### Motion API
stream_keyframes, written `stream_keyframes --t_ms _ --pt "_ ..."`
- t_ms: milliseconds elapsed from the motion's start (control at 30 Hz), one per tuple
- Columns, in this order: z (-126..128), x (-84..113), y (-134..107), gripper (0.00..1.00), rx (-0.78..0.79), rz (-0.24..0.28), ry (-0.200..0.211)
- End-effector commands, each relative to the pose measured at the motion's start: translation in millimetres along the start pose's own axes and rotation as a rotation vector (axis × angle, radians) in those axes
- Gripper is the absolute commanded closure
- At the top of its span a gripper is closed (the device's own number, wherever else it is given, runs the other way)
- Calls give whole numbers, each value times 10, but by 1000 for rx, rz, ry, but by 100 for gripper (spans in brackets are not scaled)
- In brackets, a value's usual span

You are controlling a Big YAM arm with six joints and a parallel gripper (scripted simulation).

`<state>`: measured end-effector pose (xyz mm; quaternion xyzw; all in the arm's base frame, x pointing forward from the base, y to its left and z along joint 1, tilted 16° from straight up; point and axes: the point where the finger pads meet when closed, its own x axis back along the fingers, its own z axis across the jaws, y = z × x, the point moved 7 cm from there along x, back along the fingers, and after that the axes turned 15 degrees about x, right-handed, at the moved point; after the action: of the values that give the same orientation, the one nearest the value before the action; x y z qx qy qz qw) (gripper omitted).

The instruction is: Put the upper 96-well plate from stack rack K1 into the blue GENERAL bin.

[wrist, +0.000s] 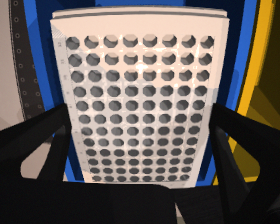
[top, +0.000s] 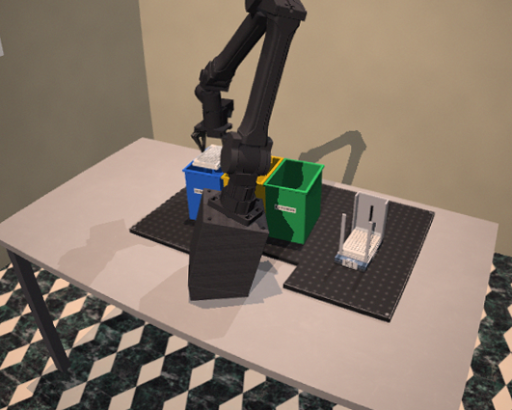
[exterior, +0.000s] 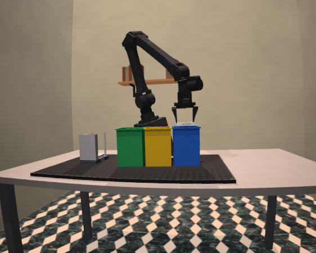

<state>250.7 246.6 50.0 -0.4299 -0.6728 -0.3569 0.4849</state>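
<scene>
So the claw (exterior: 185,114) is clamped on the plate (exterior: 185,123), fingers wide apart on its two long sides, and the plate hangs level right at the mouth of the blue bin (exterior: 186,146), its top just above the rim in the side view. The wrist view looks down through the plate's wells into the blue walls on all sides, yellow bin (exterior: 158,146) at the right edge. Main risk as I see it: the plate is nearly as wide as the opening, so a small offset or twist could land a corner on the rim, and pushing down then might tip the blue bin or shove it into the yellow one touching it, which in turn touches the green bin (exterior: 130,146). Letting go now would be too soon, since not all of the plate is inside; it could rest on the rim or slide off outside. The fingers could also catch the bin wall going down. Rack K1 (top: 370,220) stands well apart with the lower plate (top: 361,243) in it, not threatened from here.
</scene>
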Motion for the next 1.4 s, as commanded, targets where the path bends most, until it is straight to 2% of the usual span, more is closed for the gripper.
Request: stream_keyframes --t_ms 0,267,1367 --pt "-12 -58 95 100 -6 -9 3" --pt "-34 -112 26 100 -6 6 -4" --pt "-34 -80 49 100 -8 -4 1"
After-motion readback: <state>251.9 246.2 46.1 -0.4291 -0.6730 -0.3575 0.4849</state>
